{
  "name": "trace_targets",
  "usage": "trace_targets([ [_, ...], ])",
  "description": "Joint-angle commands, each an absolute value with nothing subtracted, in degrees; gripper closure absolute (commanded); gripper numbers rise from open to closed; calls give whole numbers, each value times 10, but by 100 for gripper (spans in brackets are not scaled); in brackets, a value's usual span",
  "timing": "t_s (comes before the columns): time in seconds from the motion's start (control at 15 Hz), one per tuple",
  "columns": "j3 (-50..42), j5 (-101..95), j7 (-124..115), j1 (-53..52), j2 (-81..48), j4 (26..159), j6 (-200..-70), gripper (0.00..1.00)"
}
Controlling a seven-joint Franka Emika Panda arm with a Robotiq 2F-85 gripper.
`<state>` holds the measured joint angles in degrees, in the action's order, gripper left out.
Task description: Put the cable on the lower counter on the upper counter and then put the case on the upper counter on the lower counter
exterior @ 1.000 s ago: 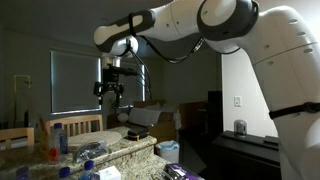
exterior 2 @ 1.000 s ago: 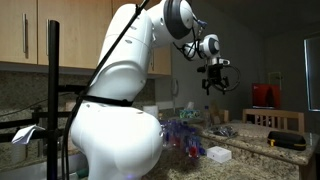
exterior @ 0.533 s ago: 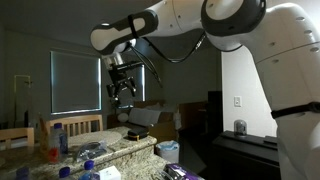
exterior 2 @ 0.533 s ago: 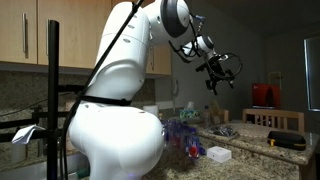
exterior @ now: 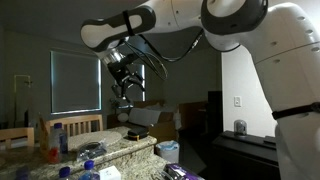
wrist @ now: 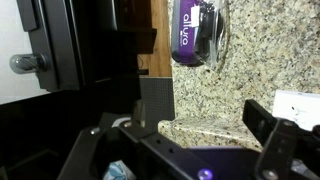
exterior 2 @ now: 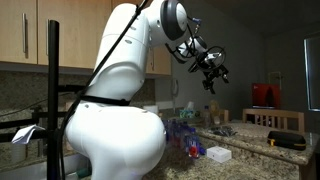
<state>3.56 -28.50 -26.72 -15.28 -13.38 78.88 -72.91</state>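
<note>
My gripper (exterior: 126, 95) (exterior 2: 213, 77) hangs open high in the air, tilted, well above the speckled granite counter (exterior: 118, 150) (exterior 2: 250, 152). In the wrist view the gripper (wrist: 207, 102) has its two dark fingers (wrist: 155, 98) wide apart with nothing between them, only granite (wrist: 260, 55) far below. A flat black thing with rounded corners, apparently the case (exterior 2: 285, 141), lies on the far end of the counter in an exterior view. The cable is too slight to make out in any view.
Clear bottles with blue caps (exterior: 58, 137) (exterior 2: 184, 135) crowd the counter, and a package with a purple label (wrist: 196, 30) lies on it in the wrist view. A white box (exterior 2: 218, 154) lies nearby. A dark cabinet with a see-through domed container stands to the side.
The wrist has turned and tilted: the gripper pointed straight down before and now hangs at a slant, shifted sideways. The jaws have stayed open.
</note>
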Motion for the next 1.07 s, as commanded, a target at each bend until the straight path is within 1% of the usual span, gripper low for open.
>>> trace_targets([
  [0.0, 44, -286, -284, -149, -137, 783, -724, 0],
  [0.4, 44, -289, -305, -149, -136, 787, -740, 0],
  [0.47, 57, -273, -296, -170, -168, 683, -668, 0],
  [0.73, 67, -238, -328, -191, -213, 591, -652, 0],
  [1.0, 33, -246, -307, -184, -264, 514, -593, 0],
])
